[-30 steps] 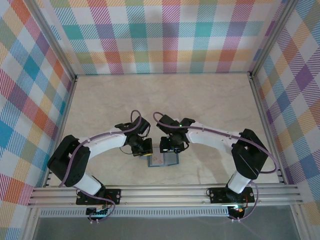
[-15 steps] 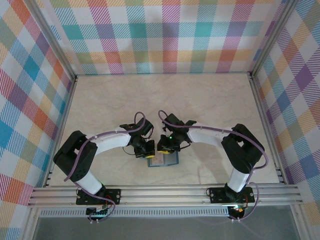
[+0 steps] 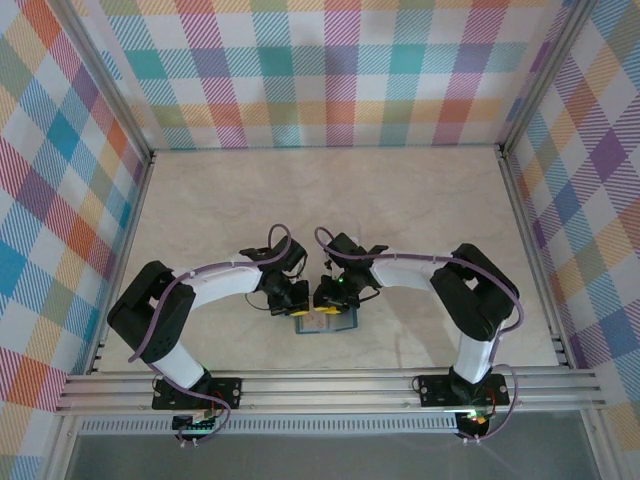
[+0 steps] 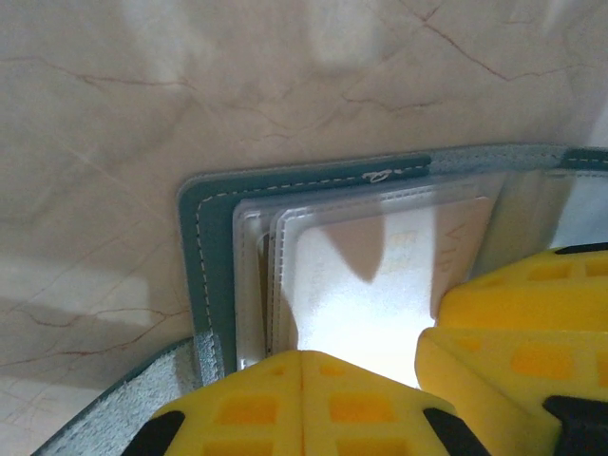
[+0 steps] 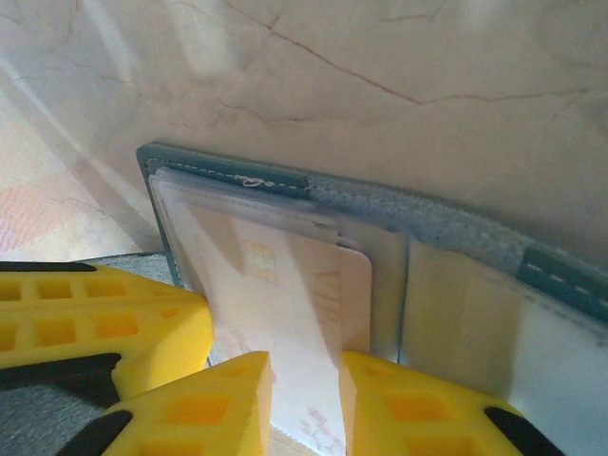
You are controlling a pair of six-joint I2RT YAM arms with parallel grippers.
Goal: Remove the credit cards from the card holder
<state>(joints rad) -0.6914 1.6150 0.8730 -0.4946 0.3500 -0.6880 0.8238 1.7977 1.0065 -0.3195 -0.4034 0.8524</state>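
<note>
Both arms are bent in toward the middle of the marbled surface (image 3: 330, 200), close to its near edge. Their tips meet over the teal card holder (image 3: 338, 322), which lies open and flat there.

The right end effector (image 3: 328, 298) has its yellow fingers (image 5: 418, 399) part open, with a pale credit card (image 5: 285, 285) between them. The card has a chip and faint lettering. It slants up out of a pocket, its far end still tucked in the clear sleeve, short of the stitched teal edge of the holder.

Just beside it, the left end effector (image 3: 292, 298) has its two pads pressed shut against each other. From its own camera, the tips (image 4: 302, 356) sit on the clear plastic sleeves (image 4: 252, 275), well back from the holder's near edge. I can't tell whether they nip any of the plastic.
</note>
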